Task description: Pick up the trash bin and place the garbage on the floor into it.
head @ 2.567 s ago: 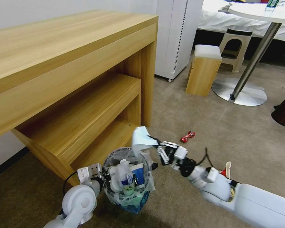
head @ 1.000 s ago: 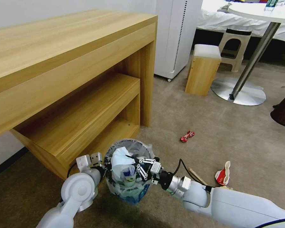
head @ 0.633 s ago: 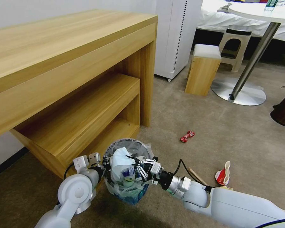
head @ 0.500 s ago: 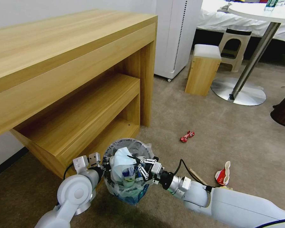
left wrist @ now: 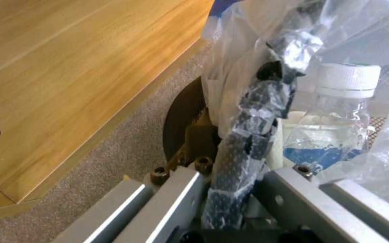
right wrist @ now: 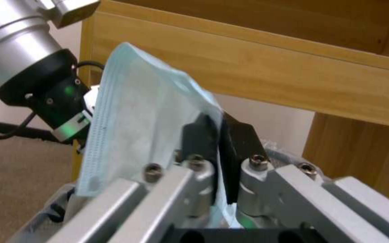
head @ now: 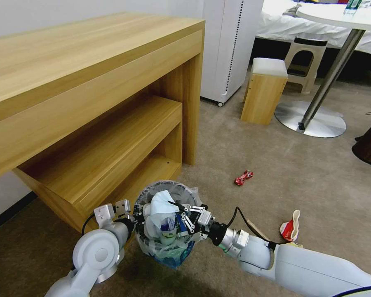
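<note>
trash bin (head: 167,231) held off the beige floor (head: 276,165), near the desk | left gripper (head: 132,220) clamps its rim | right gripper (head: 181,216) pinches a face mask (head: 160,206) over it | risk: overfull heap, mask slides off when released

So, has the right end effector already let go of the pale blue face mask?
No, its jaws are shut on the face mask above the trash bin.
</note>
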Controlling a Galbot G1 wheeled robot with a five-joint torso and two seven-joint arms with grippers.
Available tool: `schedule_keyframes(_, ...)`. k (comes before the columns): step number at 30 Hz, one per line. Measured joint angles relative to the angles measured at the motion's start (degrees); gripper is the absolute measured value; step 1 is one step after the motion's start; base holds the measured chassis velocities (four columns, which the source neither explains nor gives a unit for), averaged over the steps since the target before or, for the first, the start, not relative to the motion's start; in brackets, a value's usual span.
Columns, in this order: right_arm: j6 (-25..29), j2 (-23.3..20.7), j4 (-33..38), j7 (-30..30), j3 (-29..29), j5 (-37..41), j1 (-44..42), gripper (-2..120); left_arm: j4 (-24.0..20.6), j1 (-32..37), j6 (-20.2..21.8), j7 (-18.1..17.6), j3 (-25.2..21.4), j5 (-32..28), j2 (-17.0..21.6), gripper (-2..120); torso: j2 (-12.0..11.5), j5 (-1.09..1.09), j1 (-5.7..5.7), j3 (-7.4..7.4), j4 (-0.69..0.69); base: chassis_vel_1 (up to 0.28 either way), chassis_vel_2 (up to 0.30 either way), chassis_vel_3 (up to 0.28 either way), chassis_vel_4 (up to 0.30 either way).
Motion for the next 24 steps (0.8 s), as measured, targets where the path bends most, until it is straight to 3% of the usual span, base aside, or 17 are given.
schedule_keyframes(9,-0.3,-0.4,-0.2,0.4,-0.2,-0.9,-0.5,39,-1.5,0.5,-0.1,-0.4,-0.5,-1.0,0.0,0,0.0,0.01,0.0,0.0,0.0,0.0,0.0,0.0,0.0)
schedule_keyframes(12,-0.3,-0.4,-0.2,0.2,-0.1,-1.0,-0.8,55,-2.0,0.9,-0.1,-0.5,-0.5,-1.1,0.0,0,0.0,0.01,0.0,0.0,0.0,0.0,0.0,0.0,0.0)
schedule_keyframes(14,-0.3,-0.5,-0.1,0.2,-0.1,-1.0,-0.9,58,-2.1,1.0,-0.1,-0.5,-0.5,-1.1,0.0,0,0.0,0.01,0.0,0.0,0.0,0.0,0.0,0.0,0.0)
schedule_keyframes(20,-0.5,-1.1,0.2,-0.1,0.1,-1.1,-0.9,85,-2.2,1.1,-0.1,-0.5,-0.6,-1.1,0.1,0,0.0,0.0,0.0,0.0,0.0,0.0,0.0,0.0,0.0)
schedule_keyframes(24,-0.5,-1.5,0.4,-0.1,0.4,-1.3,-1.0,95,-2.2,1.0,-0.1,-0.6,-0.6,-1.3,0.1,0,0.0,0.01,0.0,0.0,0.0,0.0,0.0,0.0,0.0)
